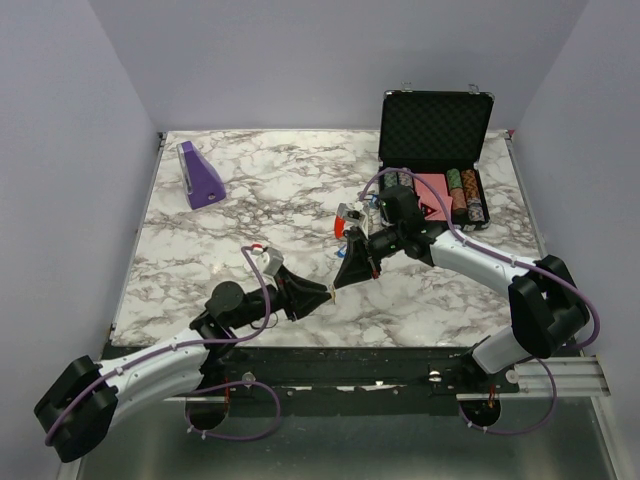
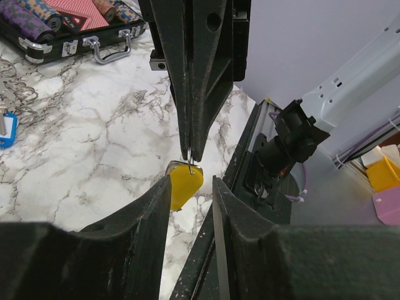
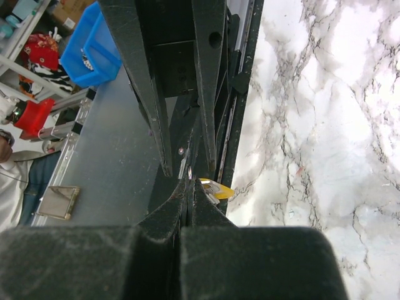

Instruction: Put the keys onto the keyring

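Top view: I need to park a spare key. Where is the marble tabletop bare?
Bare: far middle, between purple plastic wedge and open black chip case; also left side, in front of the wedge. Crowded: centre, where left gripper and right gripper meet.

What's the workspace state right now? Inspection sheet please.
surface: marble table, flat.
job's things: yellow key off the table, between both grippers; keyring lies on the table near the case; blue key lies beside loose metal rings.
clutter: open black case with poker chips; purple wedge far left.
grippers: right gripper shut on the yellow key's small metal loop; left gripper jaws apart either side of the key's head, grip not confirmed.
cables: purple cables along both arms; no snag seen.
surroundings: plain walls; blue bin beyond the near edge.
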Controlling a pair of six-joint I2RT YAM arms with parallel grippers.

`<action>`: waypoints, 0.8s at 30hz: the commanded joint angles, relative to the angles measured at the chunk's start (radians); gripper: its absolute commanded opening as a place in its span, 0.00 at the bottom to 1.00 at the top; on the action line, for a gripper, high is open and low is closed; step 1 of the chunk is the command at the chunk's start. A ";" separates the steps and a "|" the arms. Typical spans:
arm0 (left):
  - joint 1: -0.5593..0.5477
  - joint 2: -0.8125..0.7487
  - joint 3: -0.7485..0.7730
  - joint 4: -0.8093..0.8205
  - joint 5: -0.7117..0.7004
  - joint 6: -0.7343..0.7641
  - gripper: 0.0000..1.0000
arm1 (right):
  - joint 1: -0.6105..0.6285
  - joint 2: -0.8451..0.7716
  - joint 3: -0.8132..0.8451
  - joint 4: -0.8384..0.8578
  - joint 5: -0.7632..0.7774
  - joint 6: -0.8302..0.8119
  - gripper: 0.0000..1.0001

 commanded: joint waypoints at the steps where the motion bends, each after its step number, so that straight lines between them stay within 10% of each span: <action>1: 0.004 0.020 0.035 0.052 0.033 0.017 0.39 | -0.002 0.008 -0.011 0.023 -0.031 0.010 0.01; 24: 0.004 0.085 0.092 0.001 0.067 0.045 0.00 | -0.002 0.008 -0.013 0.023 -0.037 0.006 0.01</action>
